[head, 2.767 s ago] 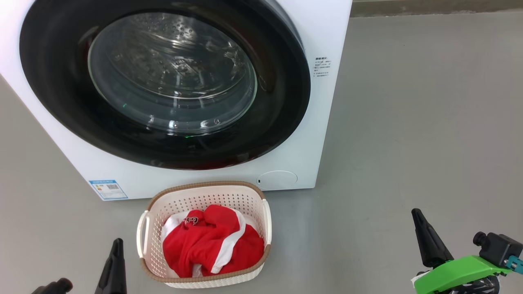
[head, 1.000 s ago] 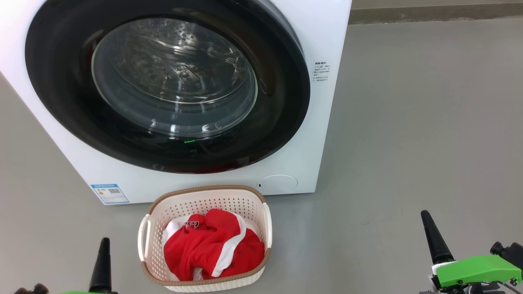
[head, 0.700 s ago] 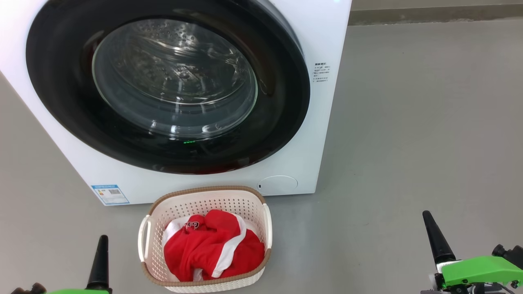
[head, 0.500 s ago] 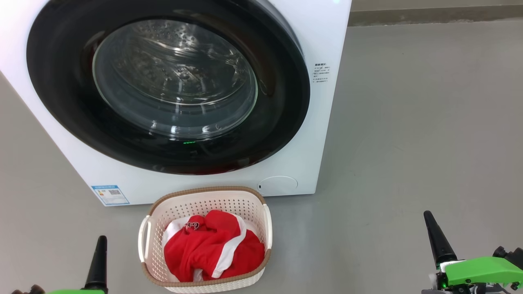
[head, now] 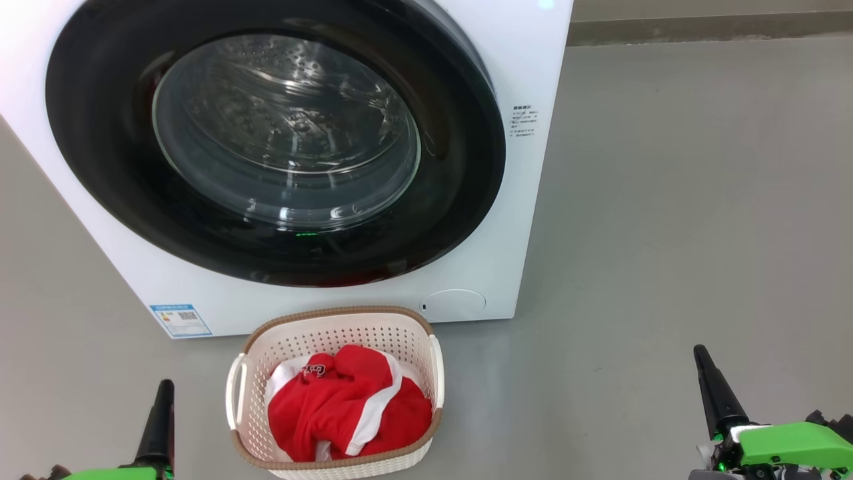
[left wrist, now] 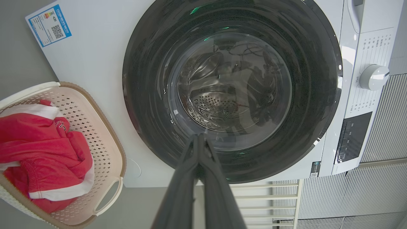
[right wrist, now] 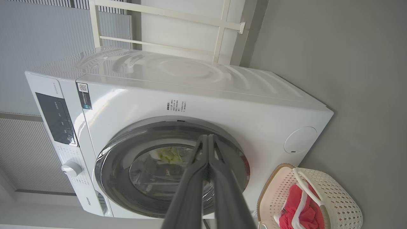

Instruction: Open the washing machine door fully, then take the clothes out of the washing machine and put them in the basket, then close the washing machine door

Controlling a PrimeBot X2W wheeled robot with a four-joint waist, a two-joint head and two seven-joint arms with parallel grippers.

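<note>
Since the earliest head picture the whole scene sits a little lower in the view, so the camera has shifted. The basket and the clothes keep the same place against the washing machine. The left end effector, which leaned rightward close to the basket's left handle, now stands nearly upright and further out toward the lower left corner. The right end effector has slid slightly right and down, and its green bracket is lower at the picture's edge. The washing machine door is shut flush against the machine's front, as it was before. There is one washing machine, one door, one basket and two end effectors. The machine carries one blue label at its lower left corner, one round cover at its lower right, and one white knob on its panel. The clothes lie as one red heap with white stripes inside the basket, and how many garments it holds cannot be told. The basket stands on the grey floor just in front of the machine's bottom edge, below the door. Both end effectors have their two dark fingers pressed together to a single point, as the left wrist view and the right wrist view show. They hold nothing and touch nothing, hanging above the floor on either side of the basket, the right one well apart from it.
</note>
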